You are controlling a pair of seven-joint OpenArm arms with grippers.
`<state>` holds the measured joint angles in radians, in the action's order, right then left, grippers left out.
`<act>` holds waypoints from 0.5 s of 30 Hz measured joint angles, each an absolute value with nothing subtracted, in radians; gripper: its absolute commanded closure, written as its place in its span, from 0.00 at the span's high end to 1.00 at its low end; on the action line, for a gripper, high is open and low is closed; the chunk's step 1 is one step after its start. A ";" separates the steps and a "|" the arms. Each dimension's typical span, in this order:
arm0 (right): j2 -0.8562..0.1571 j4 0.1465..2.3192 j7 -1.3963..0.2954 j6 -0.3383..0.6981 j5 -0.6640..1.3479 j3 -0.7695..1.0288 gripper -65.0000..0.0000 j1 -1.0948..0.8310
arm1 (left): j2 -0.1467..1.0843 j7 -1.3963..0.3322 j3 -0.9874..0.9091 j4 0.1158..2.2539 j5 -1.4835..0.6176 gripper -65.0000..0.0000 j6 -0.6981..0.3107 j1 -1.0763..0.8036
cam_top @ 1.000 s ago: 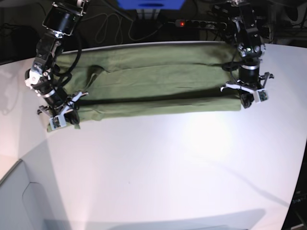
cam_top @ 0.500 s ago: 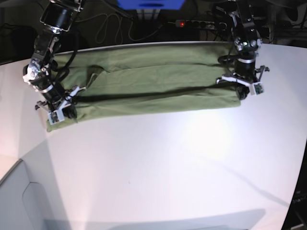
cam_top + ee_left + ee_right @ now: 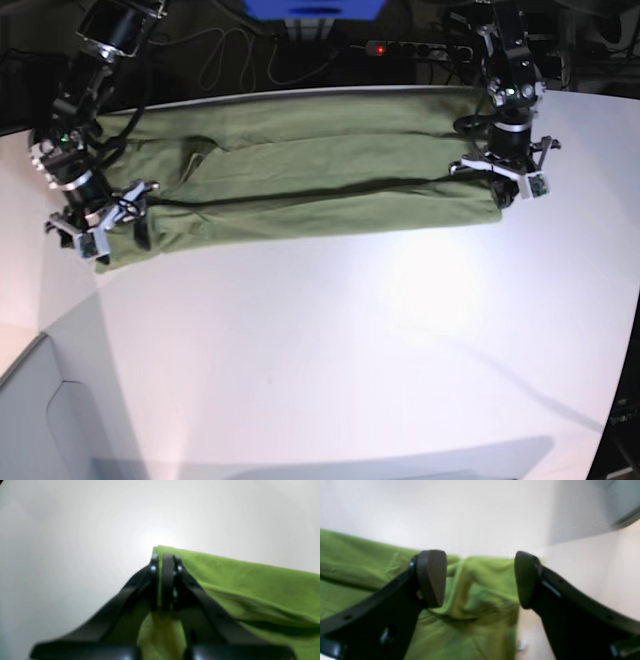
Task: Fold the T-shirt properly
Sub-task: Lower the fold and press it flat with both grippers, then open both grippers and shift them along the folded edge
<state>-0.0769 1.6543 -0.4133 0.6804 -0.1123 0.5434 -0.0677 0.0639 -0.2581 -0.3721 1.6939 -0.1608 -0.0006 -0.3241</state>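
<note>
In the left wrist view the left gripper (image 3: 165, 562) has its jaws pressed together at the near corner of the T-shirt (image 3: 250, 585); a strip of green cloth shows between the arms behind the tips, so it looks pinched on the edge, probably to keep that end of the fold taut, and the rest of the garment runs off to the gripper's right over the white table (image 3: 62, 542). In the right wrist view the right gripper (image 3: 480, 580) stands wide, its two pads (image 3: 432, 577) well apart with nothing between them; the bunched end of the T-shirt (image 3: 482, 585) lies below and ahead of the gap, loose on the table (image 3: 470, 517), which reads as a corner laid down and let go. In the base view the T-shirt (image 3: 300, 170) lies as a long band across the far part of the table (image 3: 350, 350), doubled lengthwise, with the right gripper (image 3: 100, 235) at one end and the left gripper (image 3: 505, 195) at the other. No container is in sight; the garment lies on the bare tabletop.
</note>
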 measured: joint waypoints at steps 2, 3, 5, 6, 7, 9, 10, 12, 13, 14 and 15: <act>-0.073 1.660 -0.439 0.680 -0.107 0.529 0.64 -0.062 | 0.064 -0.258 -0.373 1.694 -0.160 0.00 -0.001 -0.324; -0.067 1.655 -0.465 0.681 -0.109 0.526 0.64 -0.052 | 0.064 -0.258 -0.373 1.694 -0.160 0.00 -0.001 -0.324; -0.066 1.637 -0.479 0.681 -0.110 0.522 0.64 -0.027 | 0.064 -0.258 -0.372 1.694 -0.160 0.00 -0.001 -0.324; -0.073 1.627 -0.480 0.681 -0.110 0.512 0.64 -0.018 | 0.064 -0.258 -0.372 1.694 -0.160 0.00 -0.001 -0.324; -0.078 1.612 -0.478 0.680 -0.109 0.497 0.64 -0.011 | 0.064 -0.258 -0.373 1.694 -0.160 0.00 -0.001 -0.324; -0.078 1.583 -0.478 0.681 -0.110 0.464 0.64 -0.010 | 0.064 -0.258 -0.373 1.694 -0.160 0.00 -0.001 -0.324; -0.078 1.568 -0.479 0.681 -0.111 0.453 0.64 -0.013 | 0.064 -0.258 -0.373 1.694 -0.160 0.00 -0.001 -0.324; -0.076 1.540 -0.481 0.682 -0.112 0.441 0.64 -0.014 | 0.064 -0.258 -0.372 1.694 -0.160 0.00 -0.001 -0.324; -0.076 1.529 -0.482 0.682 -0.114 0.442 0.64 -0.008 | 0.064 -0.258 -0.372 1.694 -0.160 0.00 -0.001 -0.324; -0.078 1.514 -0.481 0.682 -0.118 0.443 0.64 0.002 | 0.065 -0.258 -0.373 1.694 -0.160 0.00 -0.001 -0.324; -0.078 1.502 -0.479 0.681 -0.118 0.443 0.64 0.011 | 0.065 -0.258 -0.373 1.694 -0.160 0.00 -0.001 -0.324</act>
<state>-0.0784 1.5024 -0.4789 0.6811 -0.1181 0.4431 0.0109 0.0650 -0.2581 -0.3725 1.6939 -0.1600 -0.0010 -0.3241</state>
